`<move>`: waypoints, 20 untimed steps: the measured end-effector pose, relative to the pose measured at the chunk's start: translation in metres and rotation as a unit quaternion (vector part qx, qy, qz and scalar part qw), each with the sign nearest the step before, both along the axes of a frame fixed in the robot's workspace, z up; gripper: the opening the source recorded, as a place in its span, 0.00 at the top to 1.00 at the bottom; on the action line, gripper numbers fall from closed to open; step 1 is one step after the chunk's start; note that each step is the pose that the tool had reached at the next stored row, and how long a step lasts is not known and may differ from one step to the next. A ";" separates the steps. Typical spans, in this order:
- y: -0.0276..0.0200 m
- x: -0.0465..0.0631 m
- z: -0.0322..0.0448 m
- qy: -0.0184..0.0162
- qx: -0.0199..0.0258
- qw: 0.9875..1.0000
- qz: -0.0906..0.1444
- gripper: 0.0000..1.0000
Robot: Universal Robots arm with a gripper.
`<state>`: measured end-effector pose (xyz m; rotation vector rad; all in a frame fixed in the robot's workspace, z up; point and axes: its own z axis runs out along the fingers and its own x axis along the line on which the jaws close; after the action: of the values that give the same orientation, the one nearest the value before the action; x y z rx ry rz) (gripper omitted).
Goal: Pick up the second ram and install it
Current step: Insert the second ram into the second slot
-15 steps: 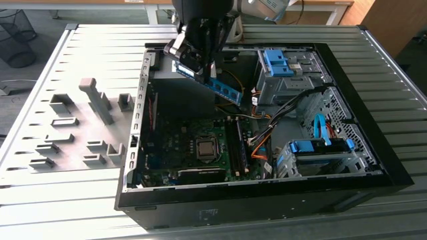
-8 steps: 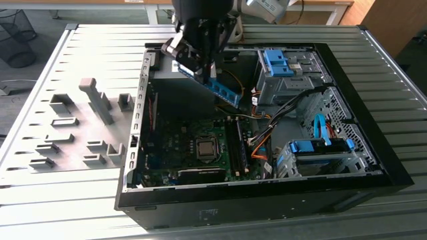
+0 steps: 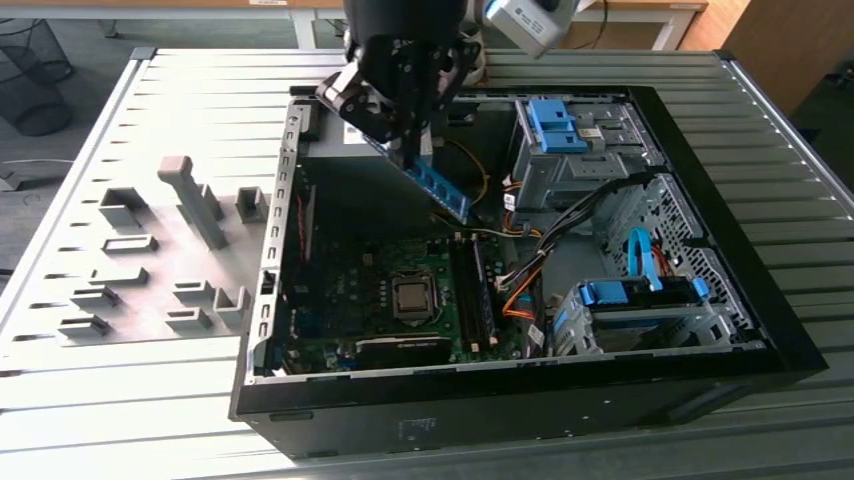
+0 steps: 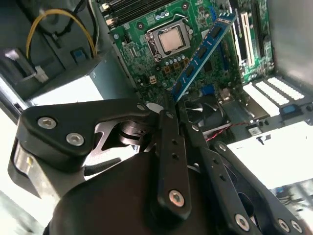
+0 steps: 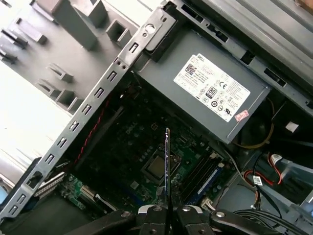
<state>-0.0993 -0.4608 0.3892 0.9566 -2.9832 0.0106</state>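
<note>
Gripper (image 3: 407, 135) is pinching the second ram (image 3: 441, 187) near its middle, fingers pressed together on the board, so the stick is hanging free, tilted, upper centre of the exterior view. It's sitting above the open case (image 3: 747, 330), clear of the motherboard (image 4: 161, 63). Gripping near the middle is leaving the connector edge unobstructed for the memory slots (image 3: 470, 290), lower centre, beside the CPU socket (image 3: 412, 297).

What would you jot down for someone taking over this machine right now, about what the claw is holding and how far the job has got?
Gripper: shut on the second ram, held near its middle, tilted, in the air above the open computer case.
Motherboard: memory slots lie beside the processor, below the stick; it touches neither.
Done: pickup from the grey holder blocks.
Left: seating it in a slot.
</note>
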 end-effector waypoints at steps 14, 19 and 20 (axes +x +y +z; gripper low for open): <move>0.0000 0.000 -0.0024 0.000 0.000 0.992 -0.125 0.86; 0.0000 0.000 -0.0034 0.000 0.000 0.985 -0.170 0.86; 0.0000 0.000 -0.0036 0.000 0.000 0.984 -0.179 0.86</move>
<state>-0.0993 -0.4608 0.3856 0.4065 -3.1051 0.0087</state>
